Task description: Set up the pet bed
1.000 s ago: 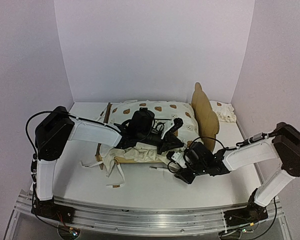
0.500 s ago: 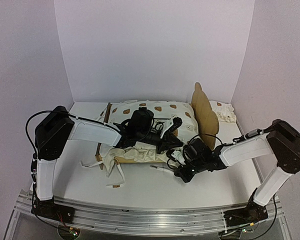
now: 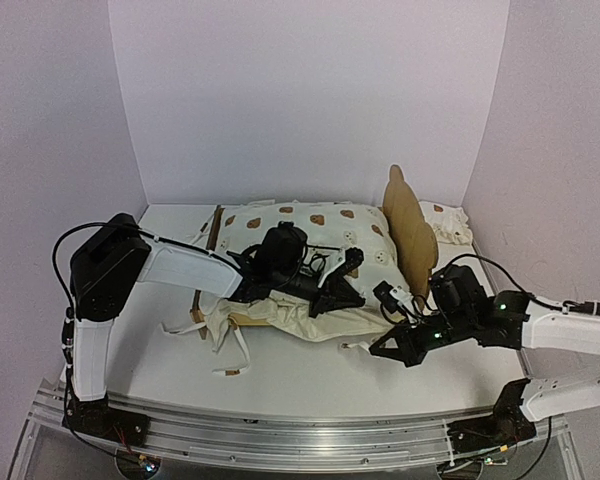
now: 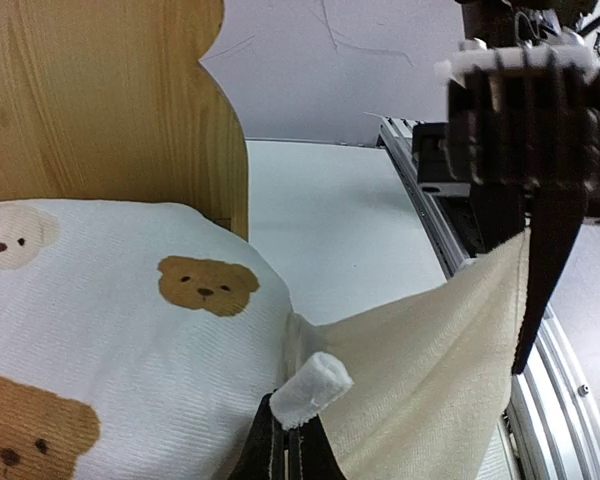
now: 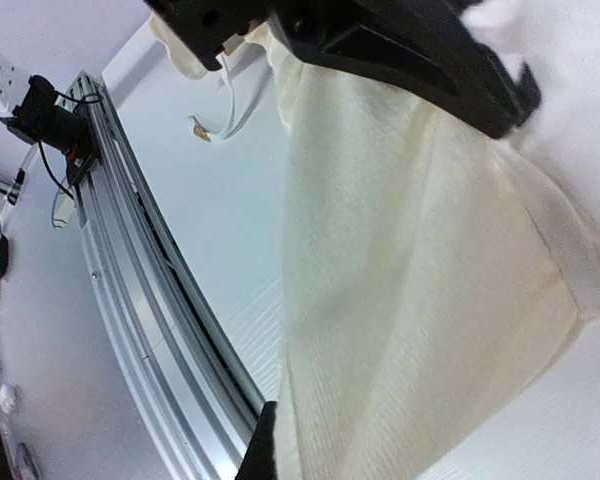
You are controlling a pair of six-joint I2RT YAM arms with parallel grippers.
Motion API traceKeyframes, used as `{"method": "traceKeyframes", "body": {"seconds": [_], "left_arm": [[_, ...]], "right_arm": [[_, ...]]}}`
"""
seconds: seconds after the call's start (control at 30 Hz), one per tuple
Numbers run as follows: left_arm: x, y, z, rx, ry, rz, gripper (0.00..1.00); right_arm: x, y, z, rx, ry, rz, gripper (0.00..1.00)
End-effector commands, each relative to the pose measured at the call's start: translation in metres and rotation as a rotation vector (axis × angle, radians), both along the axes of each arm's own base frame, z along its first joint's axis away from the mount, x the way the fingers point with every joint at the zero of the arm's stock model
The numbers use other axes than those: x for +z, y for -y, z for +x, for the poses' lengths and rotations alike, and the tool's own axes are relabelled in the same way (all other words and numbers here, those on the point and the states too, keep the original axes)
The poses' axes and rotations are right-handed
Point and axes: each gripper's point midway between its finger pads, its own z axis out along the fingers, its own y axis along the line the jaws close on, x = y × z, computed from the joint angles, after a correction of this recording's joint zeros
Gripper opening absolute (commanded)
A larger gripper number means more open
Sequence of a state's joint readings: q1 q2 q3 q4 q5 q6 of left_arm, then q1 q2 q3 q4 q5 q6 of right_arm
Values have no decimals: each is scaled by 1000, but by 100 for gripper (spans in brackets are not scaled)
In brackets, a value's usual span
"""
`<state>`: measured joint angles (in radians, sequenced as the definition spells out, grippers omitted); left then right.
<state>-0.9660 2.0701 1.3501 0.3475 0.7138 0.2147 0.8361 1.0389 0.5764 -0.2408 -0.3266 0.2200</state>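
Pulled rightward, right jaws (image 3: 390, 297) clamped on cushion (image 4: 100, 330) corner, left jaws (image 4: 290, 452) pinching cushion, pet bed (image 4: 100, 100) beneath

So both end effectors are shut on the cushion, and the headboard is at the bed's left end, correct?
No: the top external view shows the headboard at the right end of the bed. The left end effector and right end effector are shut on the cushion.
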Motion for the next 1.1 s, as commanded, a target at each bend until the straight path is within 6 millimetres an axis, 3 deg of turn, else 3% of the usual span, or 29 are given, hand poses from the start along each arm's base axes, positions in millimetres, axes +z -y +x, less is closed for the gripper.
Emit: {"method": "traceKeyframes", "body": {"seconds": [0.0,0.1,0.27,0.4,0.57,0.7,0.83,0.9,1.07], "left_arm": [[-1,1,-29,-116,76,-37,0],[-3,0,-44,-167,111,-47,0],[-8,0,-48,-178,129,-35,0],[-22,-5,-64,-245,214,-2,0],[-38,-13,-99,-388,268,2,0],[-36,-2,-100,-378,246,-30,0],[-33,14,-97,-363,237,-62,0],[-42,14,-98,-367,216,-38,7],[-68,-1,-104,-388,188,59,39]], "right_arm": [[-6,17,-19,-131,-193,24,0],[-7,21,-19,-180,-232,21,0],[-34,41,-13,-248,-225,-137,0],[-22,35,-4,-255,-213,-103,0],[-10,47,6,-365,-257,-24,0],[-6,50,8,-405,-275,5,0],[-14,57,14,-465,-272,-21,0],[-17,63,20,-510,-259,-36,0],[-23,75,30,-607,-235,-57,0]]}}
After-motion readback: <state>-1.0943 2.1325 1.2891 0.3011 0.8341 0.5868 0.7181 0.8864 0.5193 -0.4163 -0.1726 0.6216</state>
